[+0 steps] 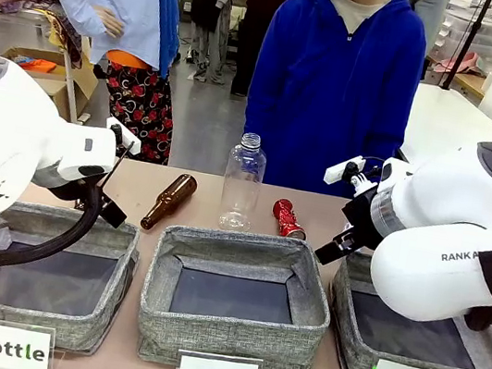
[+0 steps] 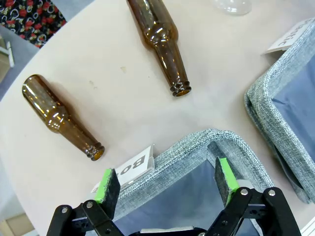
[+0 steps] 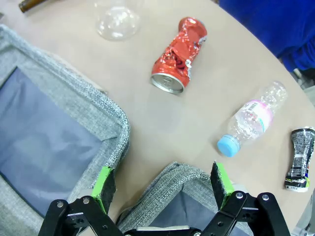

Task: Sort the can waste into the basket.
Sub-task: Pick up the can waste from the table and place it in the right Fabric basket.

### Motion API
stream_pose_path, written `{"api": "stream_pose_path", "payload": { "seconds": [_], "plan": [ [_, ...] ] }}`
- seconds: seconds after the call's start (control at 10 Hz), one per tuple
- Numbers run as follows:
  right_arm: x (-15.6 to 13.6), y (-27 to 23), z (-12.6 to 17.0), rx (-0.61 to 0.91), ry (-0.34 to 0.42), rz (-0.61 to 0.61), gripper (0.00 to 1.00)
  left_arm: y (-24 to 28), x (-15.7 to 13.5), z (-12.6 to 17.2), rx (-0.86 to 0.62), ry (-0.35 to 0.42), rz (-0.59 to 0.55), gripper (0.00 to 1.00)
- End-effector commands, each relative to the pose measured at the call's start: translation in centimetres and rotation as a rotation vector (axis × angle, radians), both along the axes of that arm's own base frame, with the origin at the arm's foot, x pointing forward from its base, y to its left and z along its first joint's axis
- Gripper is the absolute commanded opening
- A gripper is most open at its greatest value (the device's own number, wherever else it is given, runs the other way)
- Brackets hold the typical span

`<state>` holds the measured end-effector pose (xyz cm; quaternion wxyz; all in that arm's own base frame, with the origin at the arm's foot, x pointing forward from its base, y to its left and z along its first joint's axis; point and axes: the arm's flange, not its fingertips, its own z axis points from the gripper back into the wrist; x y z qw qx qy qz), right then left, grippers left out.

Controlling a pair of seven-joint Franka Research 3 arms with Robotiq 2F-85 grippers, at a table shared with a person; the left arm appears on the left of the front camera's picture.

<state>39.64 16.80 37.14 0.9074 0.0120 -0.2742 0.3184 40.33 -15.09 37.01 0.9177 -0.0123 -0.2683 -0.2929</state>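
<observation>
A shiny red crushed can (image 1: 288, 218) lies on the table behind the baskets, and shows again (image 3: 178, 55) in the right wrist view. A black crushed can (image 3: 299, 158) with white and green marks lies at that view's right edge. The grey basket (image 1: 354, 344) with the "Can" card stands at the front right, and its corner rim (image 3: 189, 173) is just below my right gripper (image 3: 162, 176). That gripper is open and empty, a short way from the red can. My left gripper (image 2: 166, 176) hangs open and empty over the rim of the "Bottle" basket (image 2: 197, 147).
Two brown glass bottles (image 2: 162, 37) (image 2: 61, 118) lie near the left basket. A clear plastic bottle (image 1: 243, 182) stands upright behind the "Plastic" basket (image 1: 232, 330). A small plastic bottle (image 3: 251, 119) with a blue cap lies between the cans. A person in blue (image 1: 338, 77) stands at the far side.
</observation>
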Motion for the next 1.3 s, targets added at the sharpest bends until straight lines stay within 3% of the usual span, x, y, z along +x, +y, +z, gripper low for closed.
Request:
{"api": "stream_pose_path", "payload": {
  "seconds": [0.0, 0.5, 0.8, 0.9, 1.0, 1.1, 1.2],
  "plan": [
    [0.0, 0.0, 0.0, 0.001, 0.0, 0.0, 1.0, 0.0, 0.0, 0.0, 0.0, 0.0, -0.001, 1.0],
    [0.0, 0.0, 0.0, 0.0, 0.0, 0.0, 1.0, 0.0, 0.0, 0.0, 0.0, 0.0, 0.0, 1.0],
    [-0.9, -1.0, 5.8, 0.158, 0.0, -0.108, 1.0, -2.1, -2.1, 5.5, -0.177, -0.044, -0.132, 1.0],
    [-1.5, -1.3, 7.6, 0.231, 0.052, -0.133, 1.0, -2.3, -3.0, 7.5, -0.256, -0.032, -0.163, 1.0],
    [-2.5, -1.7, 9.3, 0.322, 0.161, -0.127, 1.0, -2.4, -4.3, 9.4, -0.31, 0.023, -0.148, 1.0],
    [-3.6, -2.9, 11.1, 0.431, 0.335, -0.068, 1.0, -1.8, -5.4, 11.7, -0.404, 0.134, -0.142, 1.0],
    [-4.5, -4.4, 11.8, 0.484, 0.423, -0.015, 1.0, -0.4, -6.4, 13.0, -0.463, 0.233, -0.155, 1.0]
  ]
}}
